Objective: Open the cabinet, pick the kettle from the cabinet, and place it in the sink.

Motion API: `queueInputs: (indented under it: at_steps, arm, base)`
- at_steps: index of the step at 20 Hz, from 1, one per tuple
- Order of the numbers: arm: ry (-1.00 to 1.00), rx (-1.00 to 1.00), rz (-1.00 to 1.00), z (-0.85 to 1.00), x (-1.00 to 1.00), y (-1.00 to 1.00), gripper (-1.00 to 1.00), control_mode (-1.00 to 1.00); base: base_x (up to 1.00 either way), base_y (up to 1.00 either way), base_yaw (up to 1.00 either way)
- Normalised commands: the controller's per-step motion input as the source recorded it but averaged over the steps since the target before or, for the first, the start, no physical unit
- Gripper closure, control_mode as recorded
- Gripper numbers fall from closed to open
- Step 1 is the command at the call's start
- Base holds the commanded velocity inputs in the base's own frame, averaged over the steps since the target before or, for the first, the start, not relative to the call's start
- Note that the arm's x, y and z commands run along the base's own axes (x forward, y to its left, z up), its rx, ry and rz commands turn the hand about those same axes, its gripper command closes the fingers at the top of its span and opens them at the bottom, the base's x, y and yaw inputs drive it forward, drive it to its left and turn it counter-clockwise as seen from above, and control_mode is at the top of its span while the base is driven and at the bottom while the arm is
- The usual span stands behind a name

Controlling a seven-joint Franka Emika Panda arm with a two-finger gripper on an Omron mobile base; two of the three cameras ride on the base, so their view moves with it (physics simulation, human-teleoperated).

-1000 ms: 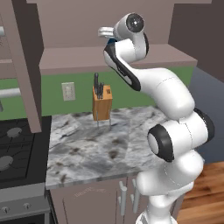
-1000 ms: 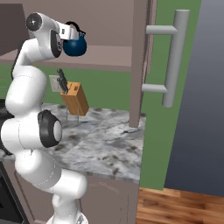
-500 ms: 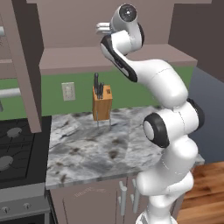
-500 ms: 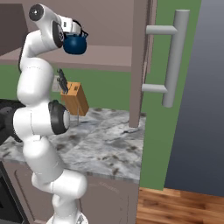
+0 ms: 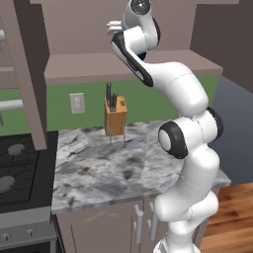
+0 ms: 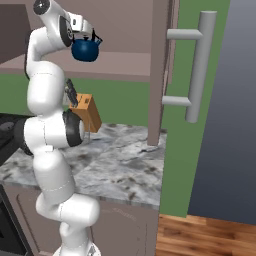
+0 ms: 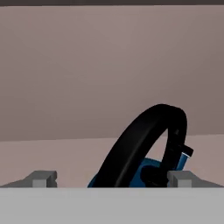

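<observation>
Since a second ago my arm has straightened and reached higher into the open cabinet (image 6: 160,70), lifting my pincer (image 7: 111,177) above the kettle's body; the kettle itself has turned on its shelf.

My pincer's fingers stand wide apart, one grey fingertip (image 7: 41,178) on either side of the kettle's handle, gripping nothing. Whether they touch the kettle I cannot tell.

The kettle is small, round and glossy blue. A thin black handle arches over its top; in the hand view that arch rises dark and thick between my fingertips, with a sliver of blue body beneath it and a small black knob on the lid. It sits upright on the cabinet's bottom shelf, against the mauve-brown interior, just below my hand in the right base view.

The cabinet door stands swung open on the right, its long grey bar handle (image 6: 197,70) upright. Below the cabinet, a wooden knife block (image 5: 114,116) with dark-handled knives rests on the grey marbled table (image 5: 113,168), near the green wall. A black stovetop (image 5: 20,165) adjoins the table on the left.
</observation>
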Motion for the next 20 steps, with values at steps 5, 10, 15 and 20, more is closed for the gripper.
queueInputs:
  at_steps: [5, 10, 15, 20]
  arm:
    - [0.00, -0.01, 0.00, -0.22, 0.00, 0.00, 1.00, -1.00]
    - [0.00, 0.00, 0.00, -0.20, -0.03, -0.03, 1.00, -1.00]
    - [-0.06, 0.00, -0.01, -0.16, -0.25, -0.02, 1.00, -1.00]
    - [-0.13, 0.00, 0.00, -0.04, -0.64, 0.02, 1.00, -1.00]
  base:
    - [0.00, 0.00, 0.00]
    - [0.00, 0.00, 0.00]
    - [0.00, 0.00, 0.00]
    - [0.00, 0.00, 0.00]
